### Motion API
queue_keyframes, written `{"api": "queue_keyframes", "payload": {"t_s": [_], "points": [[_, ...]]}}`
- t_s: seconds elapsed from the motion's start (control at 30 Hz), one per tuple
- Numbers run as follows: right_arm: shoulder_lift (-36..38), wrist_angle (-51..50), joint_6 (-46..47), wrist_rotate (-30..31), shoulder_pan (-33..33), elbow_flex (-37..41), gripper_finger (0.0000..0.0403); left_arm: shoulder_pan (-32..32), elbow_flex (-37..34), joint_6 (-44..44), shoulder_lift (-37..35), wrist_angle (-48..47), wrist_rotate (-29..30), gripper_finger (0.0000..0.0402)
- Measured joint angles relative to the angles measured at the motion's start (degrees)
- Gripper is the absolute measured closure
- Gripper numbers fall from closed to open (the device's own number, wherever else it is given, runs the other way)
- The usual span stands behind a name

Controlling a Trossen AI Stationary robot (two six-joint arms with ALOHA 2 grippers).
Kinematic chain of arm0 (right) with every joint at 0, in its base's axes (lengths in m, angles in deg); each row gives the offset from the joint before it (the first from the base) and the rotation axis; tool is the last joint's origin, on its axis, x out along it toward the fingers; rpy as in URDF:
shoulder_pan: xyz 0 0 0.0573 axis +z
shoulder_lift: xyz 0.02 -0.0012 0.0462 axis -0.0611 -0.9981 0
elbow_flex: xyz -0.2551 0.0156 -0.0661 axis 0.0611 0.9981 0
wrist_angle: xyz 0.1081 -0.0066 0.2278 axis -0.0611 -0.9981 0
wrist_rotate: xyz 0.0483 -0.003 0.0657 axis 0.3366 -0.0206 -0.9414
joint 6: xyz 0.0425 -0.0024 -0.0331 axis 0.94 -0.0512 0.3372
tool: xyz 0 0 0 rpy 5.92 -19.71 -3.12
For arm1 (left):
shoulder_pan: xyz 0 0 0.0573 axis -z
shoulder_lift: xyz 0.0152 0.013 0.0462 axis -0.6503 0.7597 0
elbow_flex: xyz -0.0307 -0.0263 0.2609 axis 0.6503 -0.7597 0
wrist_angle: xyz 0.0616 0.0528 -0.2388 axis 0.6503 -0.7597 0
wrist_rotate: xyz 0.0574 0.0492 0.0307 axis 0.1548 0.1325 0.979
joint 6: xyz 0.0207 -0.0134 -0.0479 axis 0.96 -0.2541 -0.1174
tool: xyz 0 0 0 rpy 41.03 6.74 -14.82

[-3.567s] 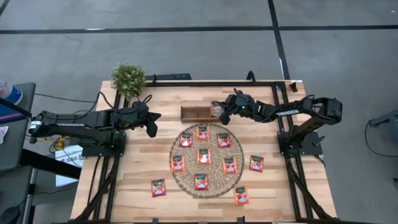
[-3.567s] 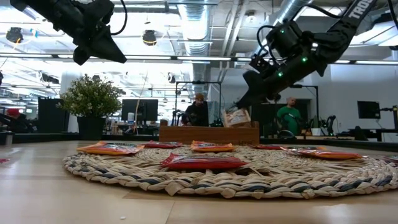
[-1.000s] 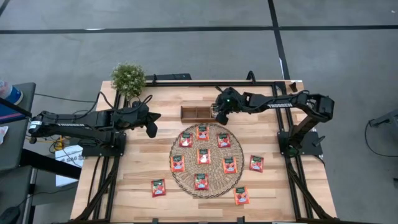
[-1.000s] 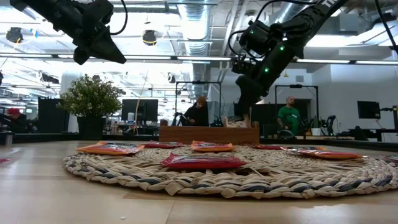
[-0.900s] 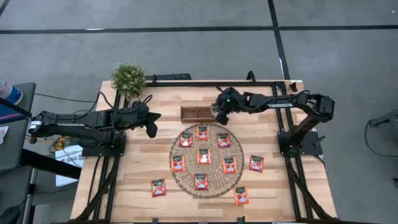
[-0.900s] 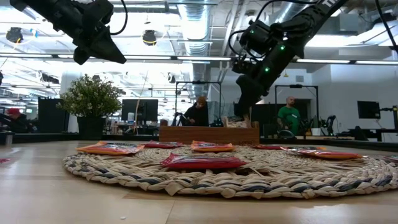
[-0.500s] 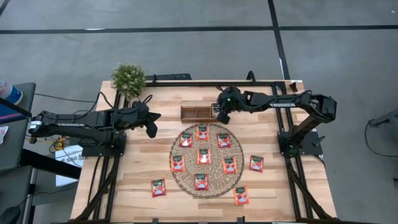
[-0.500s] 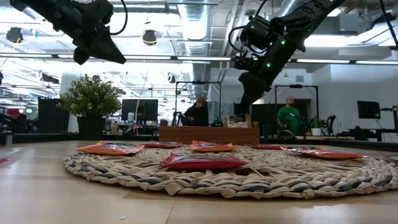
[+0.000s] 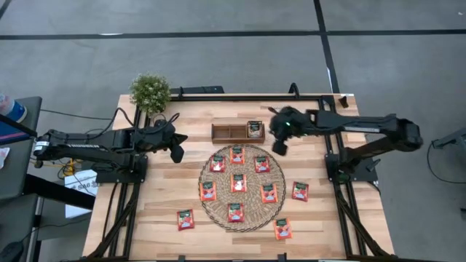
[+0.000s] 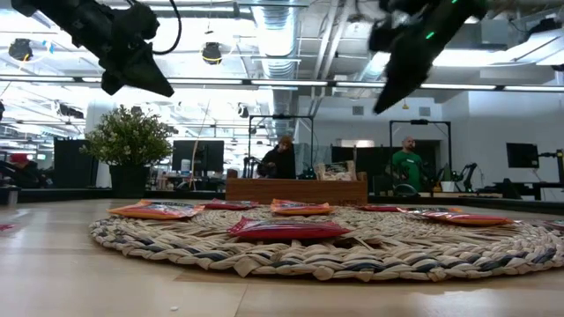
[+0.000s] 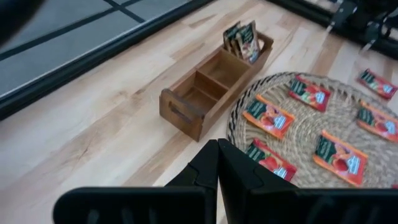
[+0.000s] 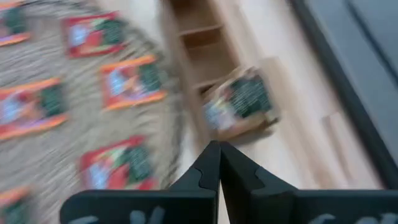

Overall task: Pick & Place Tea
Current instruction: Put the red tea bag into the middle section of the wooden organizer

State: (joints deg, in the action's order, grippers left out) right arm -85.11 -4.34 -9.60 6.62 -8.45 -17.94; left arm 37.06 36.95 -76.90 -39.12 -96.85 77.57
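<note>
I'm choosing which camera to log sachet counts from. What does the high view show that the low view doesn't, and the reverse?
Only the high view shows the three sachets off the mat, plus the tray's compartments and both arm bases. Only the low view shows the room behind, with people. Both show the plant, the mat's sachets, the sachets standing in the tray, and the shut left gripper and right gripper in the air.

Even, bright overhead light, soft shadows on the surface [image 9: 167, 196]; ceiling lamps [image 10: 210, 53] glare in the low view, near mat [image 10: 308, 251] soft, right wrist view heavily motion-blurred
</note>
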Motion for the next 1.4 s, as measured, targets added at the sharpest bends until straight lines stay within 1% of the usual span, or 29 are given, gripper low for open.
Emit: {"api": "queue_keyframes", "payload": {"t_s": [0.1, 0.2, 0.3, 0.43, 0.53, 0.6, 0.83, 1.03, 1.13, 1.27, 1.4], "points": [[4.0, -7.8, 3.9, -0.3, 4.8, 0.0, 0.0403, 0.0, 0.0, -0.2, 0.8, -0.7, 0.0, 0.0401], [6.2, -16.5, 9.2, -0.4, 9.7, 0.0, 0.0403, 0.0, 0.0, -0.2, 2.5, -1.1, 0.0, 0.0401], [7.0, -25.0, 15.6, -0.5, 14.1, 0.0, 0.0403, 0.0, 0.0, -0.2, 4.7, -1.0, 0.0, 0.0401], [6.8, -30.2, 22.6, -3.1, 18.7, 0.0, 0.0403, 0.0, 0.0, -0.2, 8.0, -0.7, 0.0, 0.0401], [6.5, -29.9, 24.8, -5.4, 21.2, 0.3, 0.0396, 0.0, 0.0, -0.3, 10.2, -0.6, -0.1, 0.0401], [6.6, -29.2, 26.4, -6.7, 22.5, 1.3, 0.0382, 0.0, 0.0, -0.4, 11.5, -0.3, -0.3, 0.0401], [6.5, -26.0, 32.3, -10.3, 25.2, 7.6, 0.0306, 0.0, 0.0, -0.4, 14.3, 1.5, -2.0, 0.0401], [6.5, -20.9, 36.1, -10.8, 26.0, 11.7, 0.0257, 0.0, 0.0, -0.3, 14.2, 1.3, -2.6, 0.0401], [6.5, -20.5, 37.7, -11.6, 26.0, 13.4, 0.0242, 0.0, 0.0, -0.3, 14.1, 1.3, -2.6, 0.0401], [6.5, -20.0, 39.8, -14.4, 26.5, 15.5, 0.023, 0.0, 0.0, -0.3, 14.2, 1.2, -2.6, 0.0401], [6.5, -19.5, 42.4, -14.1, 28.4, 16.9, 0.0227, 0.0, 0.0, -0.2, 14.2, 1.3, -2.5, 0.0401]]}}
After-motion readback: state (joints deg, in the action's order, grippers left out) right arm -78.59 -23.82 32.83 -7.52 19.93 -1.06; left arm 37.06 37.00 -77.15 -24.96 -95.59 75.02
